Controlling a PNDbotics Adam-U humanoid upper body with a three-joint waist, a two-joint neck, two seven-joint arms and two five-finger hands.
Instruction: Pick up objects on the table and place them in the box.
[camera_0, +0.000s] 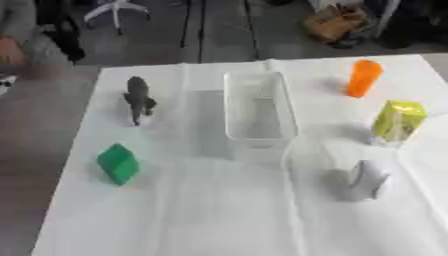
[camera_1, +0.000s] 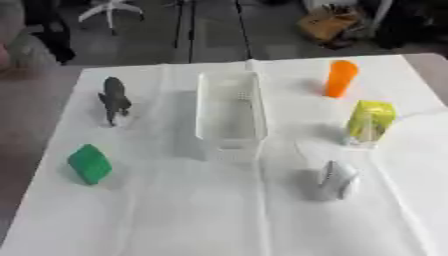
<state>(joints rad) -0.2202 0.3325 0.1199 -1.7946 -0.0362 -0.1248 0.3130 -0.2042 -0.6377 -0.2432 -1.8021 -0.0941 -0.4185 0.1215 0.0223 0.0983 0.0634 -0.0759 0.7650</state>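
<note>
Five objects ring a white plastic box (camera_0: 258, 112): dark animal figure (camera_0: 138, 98), green block (camera_0: 118, 163), orange cup (camera_0: 363, 77), yellow carton (camera_0: 399, 121), white object (camera_0: 369, 179). Neither hand shows, so their state cannot be told.

This looks like a lab or office workroom set up for trials. A table (camera_0: 219, 210) under a plain white cover holds a staged spread: a white box (camera_0: 256, 112) in the middle, with a toy animal (camera_0: 138, 99), a green block (camera_0: 118, 163), an orange cup (camera_0: 363, 78), a yellow carton (camera_0: 399, 121) and a white object (camera_0: 369, 180) set well apart around it. Beyond the table lie a grey floor, the white base of a swivel chair (camera_0: 115, 9), thin dark stand legs (camera_1: 184, 25) and a brown bag (camera_0: 334, 22).
</note>
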